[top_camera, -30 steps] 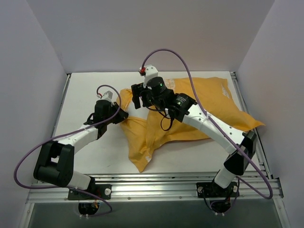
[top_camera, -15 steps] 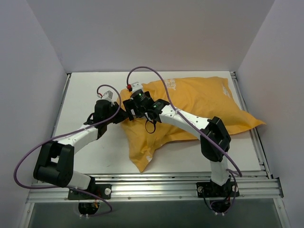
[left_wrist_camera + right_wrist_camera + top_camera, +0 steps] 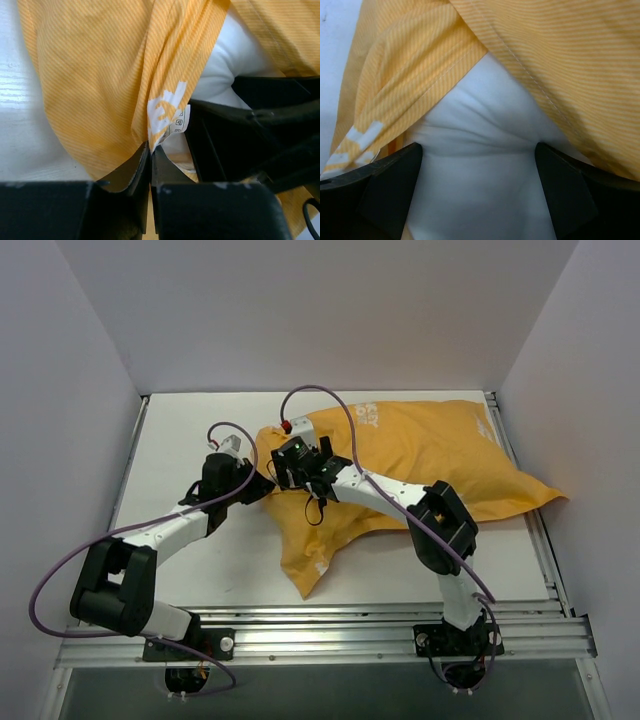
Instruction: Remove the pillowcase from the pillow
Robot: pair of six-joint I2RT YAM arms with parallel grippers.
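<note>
From above, we've got the pillowcase (image 3: 430,445) sprawled across the right half of the white table (image 3: 190,430), one loose corner trailing toward the near edge. Both arms meet at its left end, with the left gripper (image 3: 262,486) on the cloth's edge and the right gripper (image 3: 283,472) just beside it, nosed into the cover. We can't make out the pillow from up here.

On the left wrist camera, the left gripper (image 3: 150,155) is clamped tight on a fold of the pillowcase (image 3: 100,75), with hem and a small white care label (image 3: 181,120) pinched right at the tips. The white pillow (image 3: 235,50) bulges out of the opening behind, and the black body of the right gripper (image 3: 250,135) crowds in at right.

On the right wrist camera, the right gripper (image 3: 477,147) has its jaws spread wide and grips nothing, each finger (image 3: 385,190) flanking a plump swell of pillow (image 3: 480,170). The pillowcase (image 3: 560,60) arches over it, its stitched hem drawn back.
</note>
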